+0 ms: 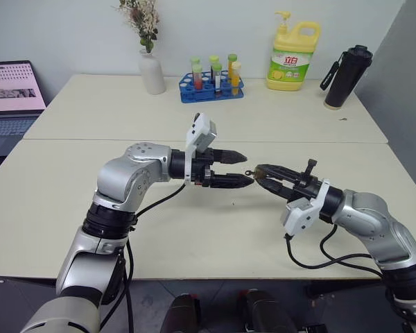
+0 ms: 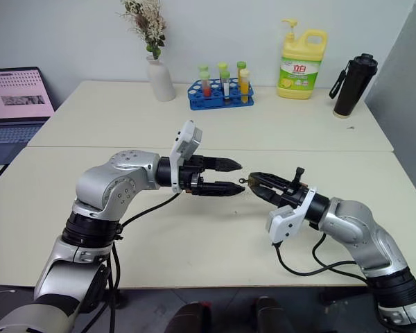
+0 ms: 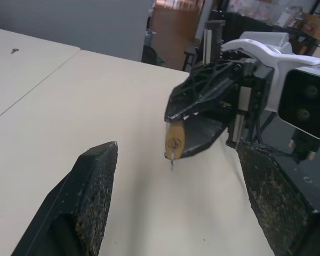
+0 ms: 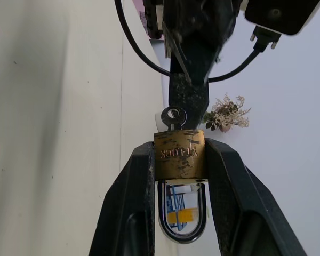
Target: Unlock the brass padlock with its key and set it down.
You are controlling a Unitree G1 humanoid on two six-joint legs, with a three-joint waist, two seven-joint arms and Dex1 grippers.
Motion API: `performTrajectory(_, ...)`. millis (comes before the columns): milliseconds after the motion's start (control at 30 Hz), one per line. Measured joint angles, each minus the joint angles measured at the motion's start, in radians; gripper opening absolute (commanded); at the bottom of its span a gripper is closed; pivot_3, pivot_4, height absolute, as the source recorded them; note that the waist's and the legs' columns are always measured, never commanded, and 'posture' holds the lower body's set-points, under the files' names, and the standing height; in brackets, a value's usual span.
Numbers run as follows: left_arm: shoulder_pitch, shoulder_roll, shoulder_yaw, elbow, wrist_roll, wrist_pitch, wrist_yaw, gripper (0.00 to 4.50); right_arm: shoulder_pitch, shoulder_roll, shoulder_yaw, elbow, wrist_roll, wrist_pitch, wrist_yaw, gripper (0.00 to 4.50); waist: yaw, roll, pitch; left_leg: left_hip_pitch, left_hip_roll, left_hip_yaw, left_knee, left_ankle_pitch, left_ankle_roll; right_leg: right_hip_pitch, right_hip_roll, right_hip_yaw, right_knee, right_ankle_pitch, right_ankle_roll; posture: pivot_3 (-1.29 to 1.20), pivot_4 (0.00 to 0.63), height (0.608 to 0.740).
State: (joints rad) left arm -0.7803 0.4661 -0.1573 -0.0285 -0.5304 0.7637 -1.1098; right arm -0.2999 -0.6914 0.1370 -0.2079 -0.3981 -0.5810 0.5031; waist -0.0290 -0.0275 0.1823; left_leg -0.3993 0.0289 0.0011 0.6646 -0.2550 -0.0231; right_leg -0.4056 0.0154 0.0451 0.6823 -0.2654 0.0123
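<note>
Beige tabletops fill the head view; the left gripper point(image 1: 240, 168), jaws spread, faces the right gripper point(image 1: 258, 171) at its 3 o'clock. In the right wrist view that gripper pinches the brass padlock point(image 4: 179, 154), scuffed and tarnished, its key point(image 4: 174, 118) seated at 12 o'clock. Unlocking seems underway; next, the left gripper closes on the key to turn it.

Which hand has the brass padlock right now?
The right hand: its fingers clamp the brass padlock, with the key in it. The left hand faces it, open and holding nothing.
</note>
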Motion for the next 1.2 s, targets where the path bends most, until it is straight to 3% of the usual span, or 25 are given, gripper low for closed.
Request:
performTrajectory(300, -0.014, -0.041, -0.014, 0.027, 0.028, -0.008, 0.037, 3.71, -0.005, 0.001, 0.004, 0.000, 0.010, 0.000, 0.000, 0.93, -0.001, 0.000, 0.000, 0.000, 0.000, 0.000, 0.000, 0.000, 0.000, 0.000, 0.000, 0.000, 0.000, 0.000, 0.000, 0.00, 0.150, 0.740)
performTrajectory(400, -0.014, -0.040, -0.019, 0.027, 0.029, -0.008, 0.030, 3.09, -0.005, 0.001, 0.004, 0.000, 0.010, 0.000, 0.000, 0.93, 0.000, 0.000, 0.000, 0.000, 0.000, 0.000, 0.000, 0.000, 0.000, 0.000, 0.000, 0.000, 0.000, 0.000, 0.000, 0.00, 0.150, 0.740)
performTrajectory(700, -0.014, -0.044, -0.037, 0.027, 0.020, 0.007, 0.008, 0.15, -0.004, 0.001, 0.004, 0.000, 0.010, 0.009, 0.000, 0.93, 0.000, 0.000, 0.000, 0.000, 0.000, 0.000, 0.000, 0.000, 0.000, 0.000, 0.000, 0.000, 0.000, 0.000, 0.000, 0.00, 0.150, 0.740)
performTrajectory(1133, -0.013, -0.056, -0.037, 0.026, 0.029, -0.002, 0.013, 0.15, -0.003, -0.007, 0.002, 0.000, 0.023, 0.018, 0.003, 0.93, 0.000, 0.000, 0.000, 0.000, 0.000, 0.000, 0.000, 0.000, 0.000, 0.000, 0.000, 0.000, 0.000, 0.000, 0.000, 0.00, 0.150, 0.740)
performTrajectory(1167, -0.013, -0.058, -0.037, 0.027, 0.030, -0.004, 0.017, 0.15, -0.002, -0.007, 0.002, -0.001, 0.038, 0.027, 0.010, 1.65, 0.000, 0.000, 0.000, 0.000, 0.000, 0.000, 0.000, 0.000, 0.000, 0.000, 0.000, 0.000, 0.000, 0.000, 0.000, 0.00, 0.150, 0.740)
performTrajectory(1200, -0.013, -0.060, -0.037, 0.029, 0.032, -0.007, 0.026, 0.15, 0.001, -0.007, 0.000, -0.005, 0.056, 0.036, 0.018, 1.92, 0.000, 0.000, 0.000, 0.000, 0.000, 0.000, 0.000, 0.000, 0.000, 0.000, 0.000, 0.000, 0.000, 0.000, -0.001, 0.00, 0.150, 0.740)
